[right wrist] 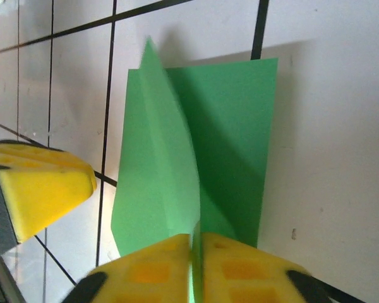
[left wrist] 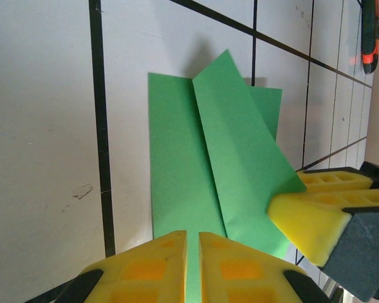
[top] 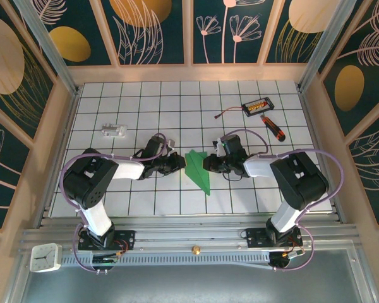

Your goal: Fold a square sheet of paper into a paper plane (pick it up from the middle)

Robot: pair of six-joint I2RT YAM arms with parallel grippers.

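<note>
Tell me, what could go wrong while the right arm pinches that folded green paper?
The right arm's jaws are shut on the folded bright-green paper, so pulling away might tear it. One flap stands up off the white tiled table, so the next crease could land crooked.

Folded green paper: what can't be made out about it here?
Top external: creases of the folded bright-green paper sheet are too small; the left hand and right hand cover its sides.
Left wrist: its near end is hidden by yellow fingers and the bottom edge.
Right wrist: the raised flap's edge is blurred.
</note>
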